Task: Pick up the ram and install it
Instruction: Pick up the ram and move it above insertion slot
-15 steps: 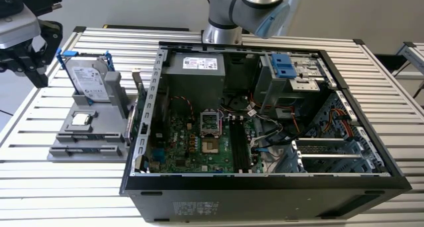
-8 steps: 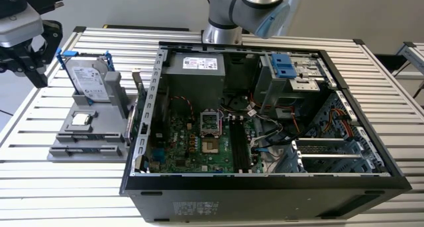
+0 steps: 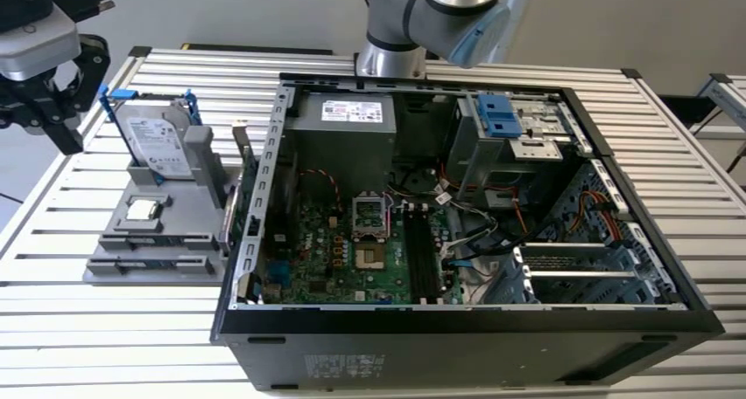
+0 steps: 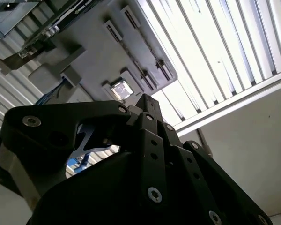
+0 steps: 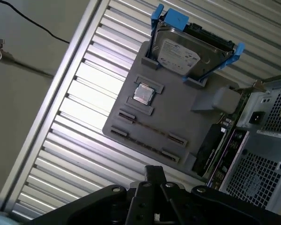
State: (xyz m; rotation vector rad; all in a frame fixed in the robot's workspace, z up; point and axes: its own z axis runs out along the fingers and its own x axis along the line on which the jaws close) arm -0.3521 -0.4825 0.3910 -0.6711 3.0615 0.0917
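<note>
The arm [image 3: 449, 6] stretches to the exterior view's left, its gripper [image 3: 68, 144] pointing down beside the tray [image 3: 184, 217], claw closed on nothing.

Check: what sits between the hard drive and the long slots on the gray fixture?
The square silver processor chip, clear in the first wrist view.

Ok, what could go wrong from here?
The hard drive stands upright on the tray, at the end nearest the gripper; a low sweep in could knock it over. Inside the case, loose cables lie right beside the memory slots and could snag or block seating.
</note>
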